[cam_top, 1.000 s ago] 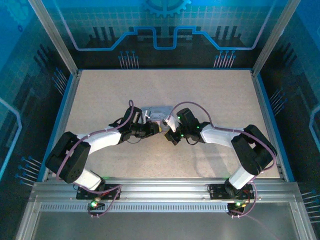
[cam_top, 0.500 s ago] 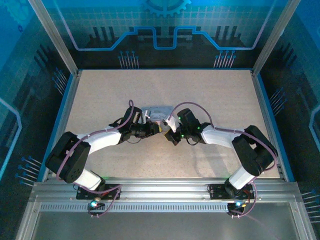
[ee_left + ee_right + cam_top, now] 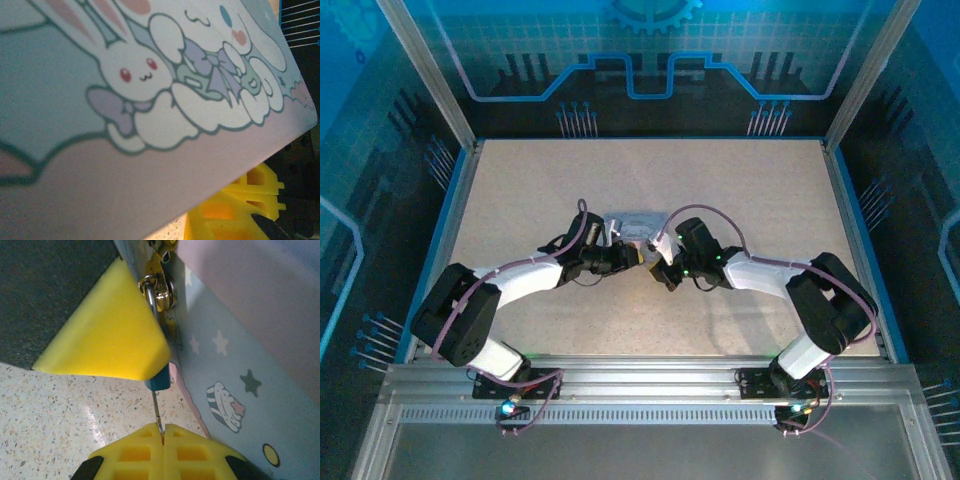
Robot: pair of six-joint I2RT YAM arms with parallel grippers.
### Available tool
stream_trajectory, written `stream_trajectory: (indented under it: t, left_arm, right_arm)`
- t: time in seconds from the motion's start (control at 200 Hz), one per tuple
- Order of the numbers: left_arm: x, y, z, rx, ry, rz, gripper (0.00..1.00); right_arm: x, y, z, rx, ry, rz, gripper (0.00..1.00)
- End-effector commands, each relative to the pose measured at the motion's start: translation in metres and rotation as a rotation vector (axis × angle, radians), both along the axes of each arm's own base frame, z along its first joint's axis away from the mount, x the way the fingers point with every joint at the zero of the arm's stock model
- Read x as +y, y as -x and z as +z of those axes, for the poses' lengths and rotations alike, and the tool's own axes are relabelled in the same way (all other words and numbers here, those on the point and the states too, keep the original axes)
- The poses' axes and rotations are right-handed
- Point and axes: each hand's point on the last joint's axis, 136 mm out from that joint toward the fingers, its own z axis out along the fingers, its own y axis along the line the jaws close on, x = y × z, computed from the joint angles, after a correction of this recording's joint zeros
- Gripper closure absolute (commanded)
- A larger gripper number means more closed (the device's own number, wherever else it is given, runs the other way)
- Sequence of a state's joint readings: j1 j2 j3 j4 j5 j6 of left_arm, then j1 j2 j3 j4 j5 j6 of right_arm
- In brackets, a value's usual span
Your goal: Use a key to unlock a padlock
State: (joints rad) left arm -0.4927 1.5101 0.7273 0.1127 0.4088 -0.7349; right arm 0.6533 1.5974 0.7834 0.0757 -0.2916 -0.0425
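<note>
The padlock hangs at the side of a lilac cartoon tin in the middle of the speckled bench, which the overhead view shows lying between my two hands. At left in that view, my left hand reaches in from the lower left to the tin's near edge. I cannot tell whether it is spread or pinching.

In my right wrist camera, a broad yellow finger of that hand sits in the upper left and covers most of the padlock, leaving only the blue bottom end showing below it at frame centre. The silvery shackle rises past the finger into a gold hasp on the tin, near the top edge. Straight below the lock, the key, a thin metal sliver, runs from the blue end down to my right hand at bottom centre. Its yellow fingertips are pressed together, pinching the key. To the right, the tin's wall carries stars and a cupcake.
</note>
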Motion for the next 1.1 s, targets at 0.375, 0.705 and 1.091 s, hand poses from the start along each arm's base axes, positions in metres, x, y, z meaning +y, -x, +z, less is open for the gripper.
stream_trajectory:
  t: [0.375, 0.705, 1.091]
  left_arm:
    - [-0.009, -0.009, 0.024, -0.051, 0.048, -0.023, 0.78]
    - [-0.008, -0.008, 0.023, -0.047, 0.045, -0.024, 0.78]
    - [-0.008, -0.008, 0.022, -0.044, 0.047, -0.025, 0.78]
  right_arm:
    - [0.013, -0.01, 0.018, -0.084, -0.064, 0.0, 1.0]
    - [0.011, -0.022, 0.026, -0.161, -0.079, -0.024, 1.0]
    - [0.016, -0.019, 0.027, -0.16, -0.09, 0.014, 1.0]
